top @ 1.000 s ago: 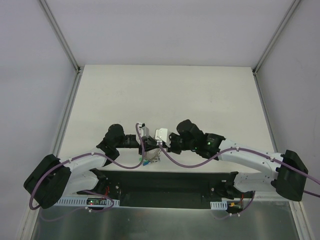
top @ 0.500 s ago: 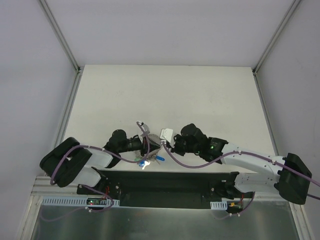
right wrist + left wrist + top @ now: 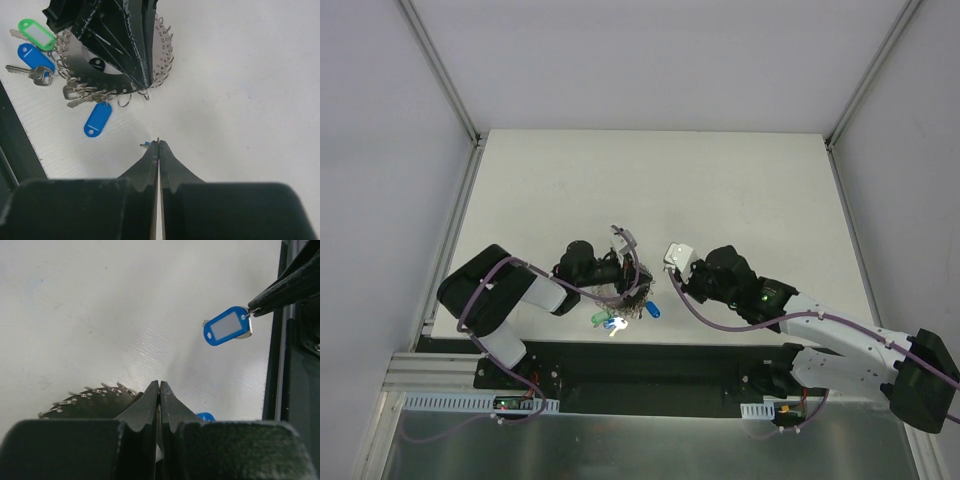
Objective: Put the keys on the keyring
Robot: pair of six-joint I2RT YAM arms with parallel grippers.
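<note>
- Two grippers are closed: the left gripper (image 3: 159, 386) is just above the keyring (image 3: 92, 397), and the right gripper (image 3: 158, 143) appears pinched on a blue-tagged key (image 3: 227, 326).
- The keyring is located straight ahead of the right gripper, near but apart.
- The held key is extended from the right gripper toward the keyring.

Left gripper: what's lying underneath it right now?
The keyring: its jagged edge shows either side of the left gripper, tagged keys beside it. The ring's centre is mostly covered.
</note>
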